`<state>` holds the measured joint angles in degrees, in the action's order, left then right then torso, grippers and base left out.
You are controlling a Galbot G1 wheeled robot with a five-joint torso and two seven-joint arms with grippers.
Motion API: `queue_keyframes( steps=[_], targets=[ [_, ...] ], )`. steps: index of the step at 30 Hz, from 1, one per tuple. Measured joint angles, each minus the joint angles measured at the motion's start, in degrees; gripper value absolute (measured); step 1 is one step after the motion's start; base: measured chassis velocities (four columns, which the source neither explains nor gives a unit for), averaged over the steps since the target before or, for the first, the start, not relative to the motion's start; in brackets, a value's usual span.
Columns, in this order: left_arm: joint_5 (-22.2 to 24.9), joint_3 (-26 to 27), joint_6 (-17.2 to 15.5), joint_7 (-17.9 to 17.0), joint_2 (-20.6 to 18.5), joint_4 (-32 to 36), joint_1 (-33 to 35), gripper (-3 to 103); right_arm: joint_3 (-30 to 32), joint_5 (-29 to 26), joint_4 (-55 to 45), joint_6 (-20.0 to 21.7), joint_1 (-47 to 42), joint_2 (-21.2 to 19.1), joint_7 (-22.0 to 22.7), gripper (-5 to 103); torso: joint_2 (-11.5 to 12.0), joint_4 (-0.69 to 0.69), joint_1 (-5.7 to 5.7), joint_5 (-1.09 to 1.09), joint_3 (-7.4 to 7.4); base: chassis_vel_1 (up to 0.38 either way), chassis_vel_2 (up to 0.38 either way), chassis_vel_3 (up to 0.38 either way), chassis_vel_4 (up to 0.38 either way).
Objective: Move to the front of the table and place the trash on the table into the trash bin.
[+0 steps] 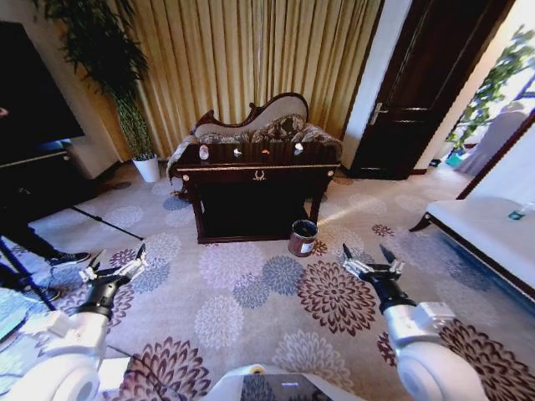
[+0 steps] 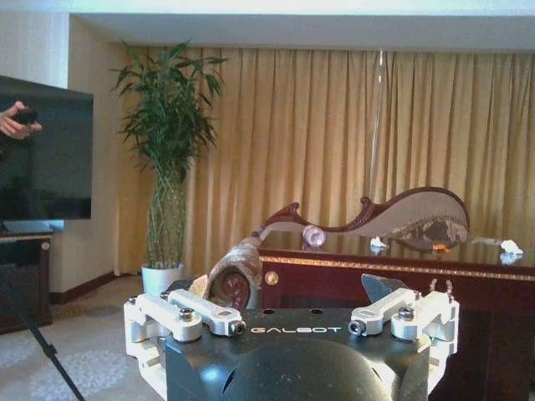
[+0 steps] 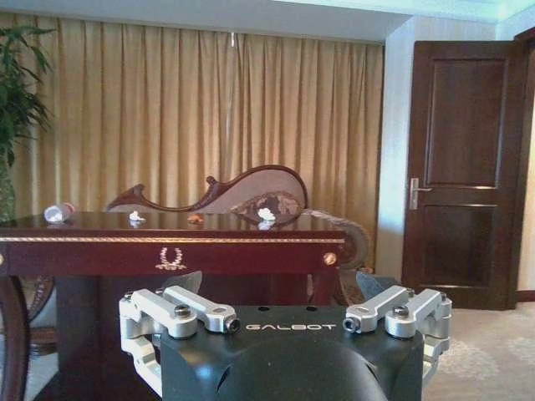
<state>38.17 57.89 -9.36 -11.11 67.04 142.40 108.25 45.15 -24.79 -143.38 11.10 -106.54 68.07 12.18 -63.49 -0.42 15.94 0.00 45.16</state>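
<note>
Gold pleated curtains hang behind a carved-back patterned sofa (image 1: 267, 125), and on the flowered carpet in front of it stands the long dark-brown glossy wooden table with gold edge trim (image 1: 255, 171), well apart from the robot. Along the tabletop lies the trash: a small clear plastic bottle (image 1: 203, 152) on its side near the left end, a tiny white scrap (image 1: 237, 152) toward the middle, an orange scrap (image 1: 266, 152) just past it, and a larger white crumpled piece (image 1: 298, 149) near the right end. The small round dark maroon bin with a shiny metal rim (image 1: 303, 237) stands on the carpet by the table's front right leg.

The left gripper (image 1: 117, 266) is held level, above tabletop height, at the robot's left with its fingers spread, holding nothing; the right gripper (image 1: 371, 261) is held likewise at the right, spread and empty.

The bottle looks light, probably empty, with thin walls that would dent under pressure and a smooth round body prone to rolling on the polished top; a hold across its middle, at right angles to its length, seems the surest. The scraps look almost weightless and soft, lying low on the slick wood, so each would likely need the fingertips brought right down to the tabletop and closed on its highest bulge.
</note>
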Motion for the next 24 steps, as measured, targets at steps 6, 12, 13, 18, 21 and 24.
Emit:
queue_keyframes(
  steps=[6,12,13,18,21,24],
  targets=[
    [2.96,5.82,-2.91,-0.71,-0.39,0.92,0.20,100,3.88,-1.09,-0.02,2.62,-0.15,-1.69,1.31,100,0.00,0.01,0.00,0.00,0.00,0.000,0.000,0.000,0.000],
    [5.82,11.48,-4.24,-0.58,-1.23,0.94,0.47,100,6.65,-1.50,-0.02,3.06,-0.09,-2.21,1.44,100,0.00,0.01,0.00,0.00,0.00,0.000,0.000,0.000,0.000],
    [5.93,11.63,-4.28,-0.53,-1.19,0.94,0.52,100,6.75,-1.53,-0.01,3.14,-0.08,-2.10,1.44,100,0.00,0.01,0.00,0.00,0.00,0.000,0.000,0.000,0.000],
    [5.44,8.60,-4.09,-0.69,-0.34,0.94,-0.26,100,5.40,-1.50,0.03,3.20,0.59,-1.71,1.44,100,0.00,0.01,0.00,0.00,0.00,0.000,0.000,0.000,0.000],
    [4.95,6.69,-3.13,-0.71,0.02,0.94,-0.87,100,4.45,-1.45,0.05,3.20,0.90,-1.40,1.36,100,0.00,0.01,0.00,0.00,0.00,0.000,0.000,0.000,0.000],
    [4.84,6.19,-2.90,-0.74,0.11,0.93,-1.10,100,4.05,-1.45,0.07,3.15,1.01,-1.18,1.32,100,0.00,0.00,0.00,0.00,0.00,0.000,0.000,0.000,0.000]
  ],
)
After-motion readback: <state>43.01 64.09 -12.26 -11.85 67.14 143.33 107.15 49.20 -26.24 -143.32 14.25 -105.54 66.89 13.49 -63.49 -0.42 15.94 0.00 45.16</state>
